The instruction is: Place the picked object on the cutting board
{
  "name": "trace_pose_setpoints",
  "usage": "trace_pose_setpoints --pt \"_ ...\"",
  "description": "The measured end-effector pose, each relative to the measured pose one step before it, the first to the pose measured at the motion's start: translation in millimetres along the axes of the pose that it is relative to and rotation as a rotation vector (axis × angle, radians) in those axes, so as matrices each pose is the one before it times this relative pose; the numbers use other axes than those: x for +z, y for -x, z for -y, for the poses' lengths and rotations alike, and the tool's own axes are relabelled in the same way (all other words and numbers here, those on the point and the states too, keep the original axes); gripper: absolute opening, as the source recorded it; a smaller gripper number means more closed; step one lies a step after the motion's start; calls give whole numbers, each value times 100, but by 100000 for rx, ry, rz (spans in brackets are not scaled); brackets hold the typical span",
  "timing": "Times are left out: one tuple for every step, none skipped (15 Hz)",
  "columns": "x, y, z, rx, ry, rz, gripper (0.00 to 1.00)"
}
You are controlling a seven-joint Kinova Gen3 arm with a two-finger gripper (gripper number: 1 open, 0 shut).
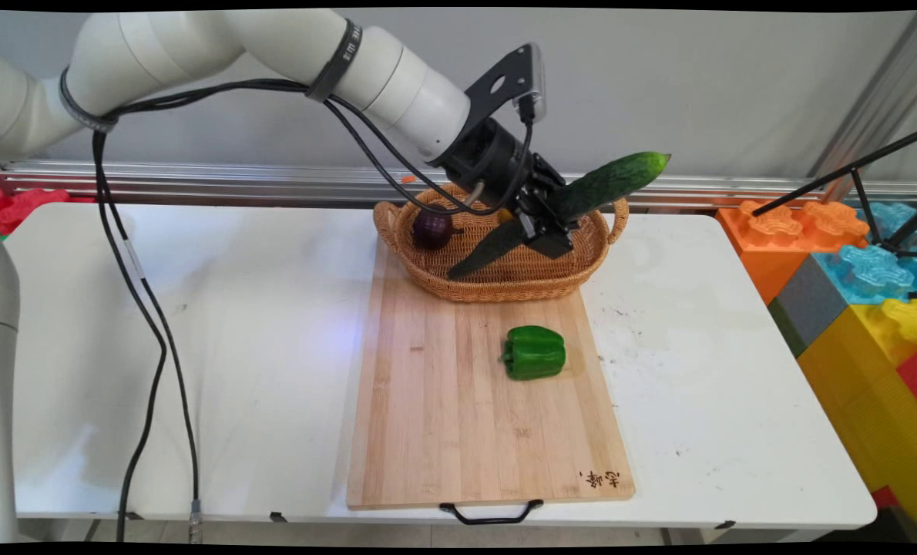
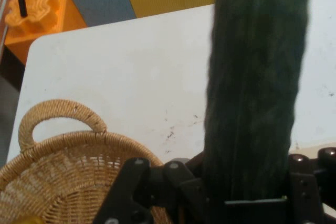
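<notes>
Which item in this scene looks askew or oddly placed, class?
The cucumber: the hand grips it mid-length, slanting steeply over the wicker basket, its tip raised toward the wall. Nothing looks spilled or damaged.

You have a white counter [image 1: 235, 324] carrying a wooden cutting board [image 1: 458, 416] lying flat at its middle. A wicker basket [image 1: 505, 281] sits over the board's far end.

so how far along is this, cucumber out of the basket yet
Done: the green pepper lies on the cutting board.
In hand: the pincer is shut on the cucumber, tilted above the basket, not yet clear of it.
Left: a purple onion sits in the basket.
</notes>
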Motion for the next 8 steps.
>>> trace_pose_setpoints --pt "-73 -414 -250 1423 -493 160 0" --pt "-39 -501 -254 1788 -648 216 0" --pt "-48 -456 -237 1468 -651 382 0" --pt "-47 -578 -359 1524 -658 753 0" --pt "-60 -425 -328 947 -386 827 0" --pt "-76 -422 -413 408 -132 1386 0" --pt "-34 -269 -276 126 20 1068 0" --pt "-152 -327 -520 -454 261 1974 0"
